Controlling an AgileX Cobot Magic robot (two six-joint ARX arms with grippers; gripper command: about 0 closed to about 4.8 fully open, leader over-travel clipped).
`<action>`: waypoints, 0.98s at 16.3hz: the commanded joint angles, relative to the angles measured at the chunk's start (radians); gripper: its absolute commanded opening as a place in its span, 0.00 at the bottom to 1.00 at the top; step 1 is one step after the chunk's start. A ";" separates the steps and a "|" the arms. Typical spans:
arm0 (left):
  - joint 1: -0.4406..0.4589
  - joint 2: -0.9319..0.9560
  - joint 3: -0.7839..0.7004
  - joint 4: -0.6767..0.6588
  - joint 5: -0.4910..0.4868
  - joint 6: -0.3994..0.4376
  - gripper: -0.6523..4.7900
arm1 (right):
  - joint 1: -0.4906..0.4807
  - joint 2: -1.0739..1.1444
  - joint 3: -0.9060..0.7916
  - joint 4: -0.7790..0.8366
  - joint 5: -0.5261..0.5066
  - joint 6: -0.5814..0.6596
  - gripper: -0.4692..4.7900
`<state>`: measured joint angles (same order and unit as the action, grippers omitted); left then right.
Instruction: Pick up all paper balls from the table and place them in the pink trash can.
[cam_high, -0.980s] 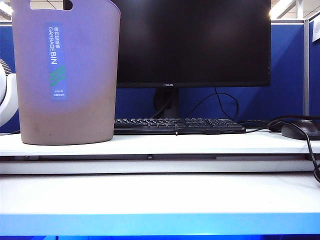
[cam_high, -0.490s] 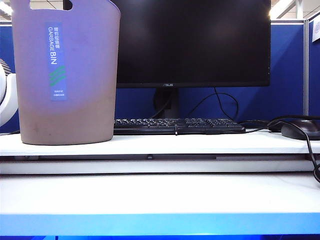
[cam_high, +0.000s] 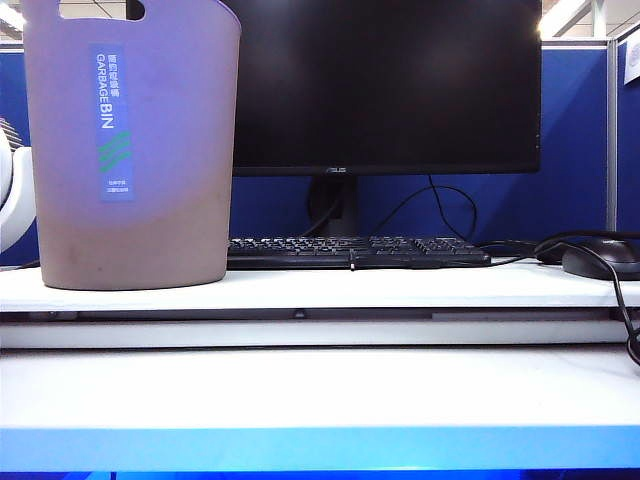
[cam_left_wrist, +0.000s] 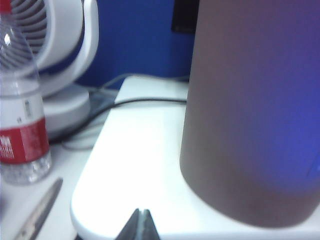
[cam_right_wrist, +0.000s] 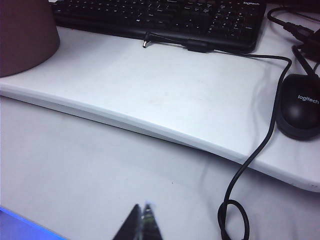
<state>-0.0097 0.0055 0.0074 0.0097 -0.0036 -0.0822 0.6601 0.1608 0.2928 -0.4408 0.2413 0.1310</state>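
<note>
With its fingertips pressed together and nothing between them, the left gripper sits low at the corner of the shelf, just short of the bin, which stands on that shelf. The right gripper is likewise closed on nothing, poised over the table in front of the shelf edge, with a looped cable off to one side and the mouse and keyboard up on the shelf beyond.

Outward from the left gripper stand a water bottle, a white fan and what looks like a pair of scissors.

No paper balls show in any view: the exterior view has the table with nothing on it, and the bin upright at the left of the shelf, before the monitor. Whether the balls lie inside the bin cannot be told, since its opening is out of sight.

Judging from this, the collecting step looks finished, or the balls lie beyond the cameras. The next move calls for a check of the table, and otherwise for both arms to rest where they are.
</note>
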 joint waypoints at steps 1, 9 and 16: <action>0.000 -0.002 0.000 0.019 0.013 0.004 0.11 | 0.000 0.001 0.003 0.010 0.003 0.000 0.08; 0.000 -0.002 0.000 0.032 0.116 0.048 0.11 | 0.001 0.001 0.003 0.010 0.003 0.000 0.08; 0.000 -0.002 0.000 0.029 0.114 0.048 0.11 | 0.001 0.001 0.003 0.010 0.003 0.000 0.08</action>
<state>-0.0097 0.0055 0.0071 0.0261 0.1051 -0.0376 0.6601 0.1612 0.2928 -0.4408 0.2413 0.1310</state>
